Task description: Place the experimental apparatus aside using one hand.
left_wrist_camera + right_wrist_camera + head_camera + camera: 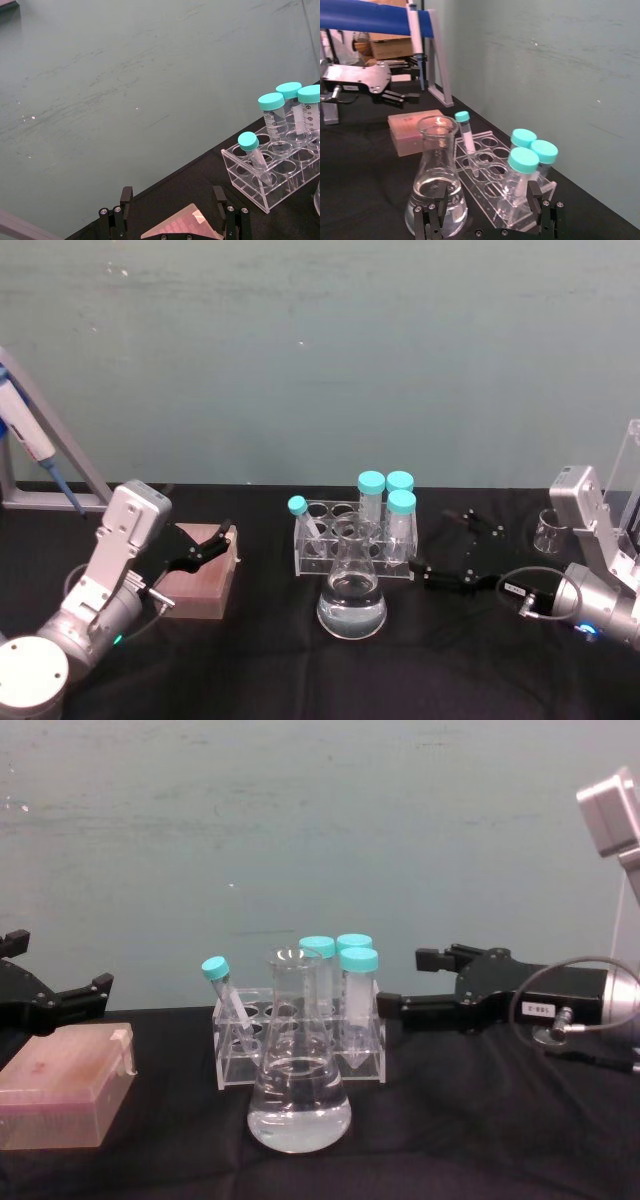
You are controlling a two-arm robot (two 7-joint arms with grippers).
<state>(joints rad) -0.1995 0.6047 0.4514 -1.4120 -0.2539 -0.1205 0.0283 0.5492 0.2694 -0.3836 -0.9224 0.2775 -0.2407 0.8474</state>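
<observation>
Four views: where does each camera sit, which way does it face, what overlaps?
Head: high, looking forward and down at the table; both arms show, left gripper over the pink box, right gripper beside the tube rack.
Chest: low, side-on across the table; both grippers enter from the edges, conical flask nearest.
Left wrist: looks past its own fingers at the wall and rack.
Right wrist: looks past its own fingers over flask and rack toward the left gripper.
Shared: all four see the rack.

Graduation numerals are printed on the capped tubes point(274, 120) but are too small to read. Characters on the white label point(537, 1010) on the right wrist are just legible in the chest view.
</observation>
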